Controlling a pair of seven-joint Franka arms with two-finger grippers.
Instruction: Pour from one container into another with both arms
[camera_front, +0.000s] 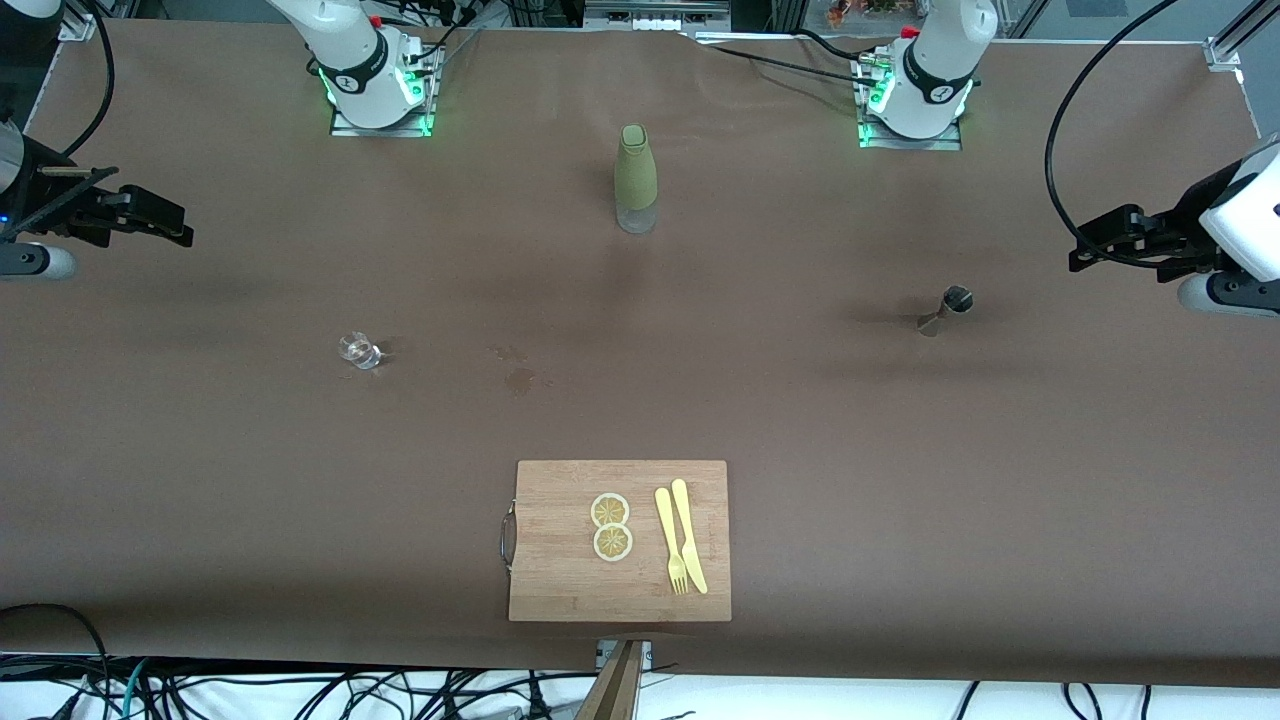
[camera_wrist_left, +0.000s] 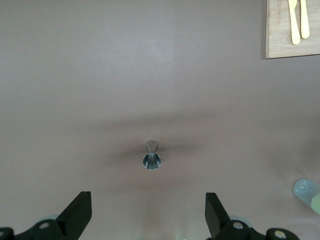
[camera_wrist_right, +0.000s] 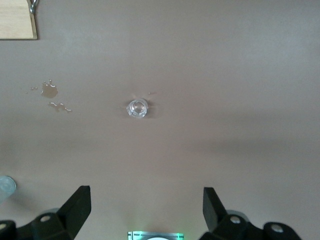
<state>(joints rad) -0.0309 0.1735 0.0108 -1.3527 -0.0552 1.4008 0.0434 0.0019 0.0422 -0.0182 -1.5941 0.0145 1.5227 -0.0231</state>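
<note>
Glass tumbler (camera_front: 359, 350) stands upright on the desk toward the right arm's end; right claw (camera_front: 150, 222), fingers spread and empty, hangs up at that end, so it is the nearer one. Measuring cup (camera_front: 948, 308) stands toward the left arm's end, centred ahead of the spread, empty left claw (camera_front: 1110, 245).

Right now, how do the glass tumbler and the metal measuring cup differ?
The glass tumbler is clear and squat; the metal measuring cup is opaque silvery grey and hourglass-shaped. The tumbler stands toward the right arm's end of the table, the measuring cup toward the left arm's end. Both are small, upright and ungripped.
</note>
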